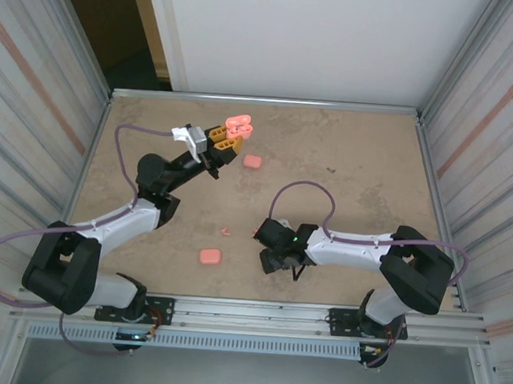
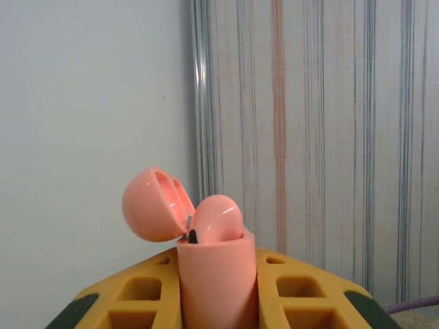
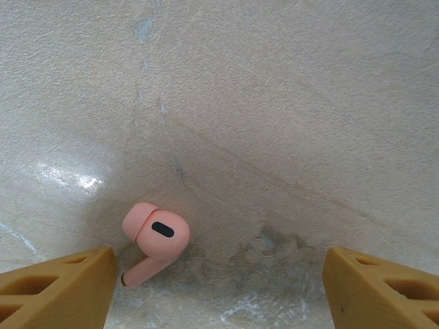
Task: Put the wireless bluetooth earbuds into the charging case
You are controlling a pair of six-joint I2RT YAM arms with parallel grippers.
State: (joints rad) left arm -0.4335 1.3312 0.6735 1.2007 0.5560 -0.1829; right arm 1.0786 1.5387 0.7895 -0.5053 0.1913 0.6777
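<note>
While the left fingers (image 2: pixel 137 301) clamp the open charging case (image 2: pixel 216 281) aloft, one earbud (image 2: pixel 218 218) seated in it, the right fingers (image 3: pixel 55 284) hang spread wide and empty over a loose earbud (image 3: pixel 154 240) on the table (image 3: pixel 274 103). Step: pickup. Next: centre on it, then pinch gently.

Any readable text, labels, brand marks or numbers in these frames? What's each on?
No readable text anywhere.
open case: plain pink, no print.
earbud: a black oval mark, no lettering.
near case, far case: too small to tell.
</note>
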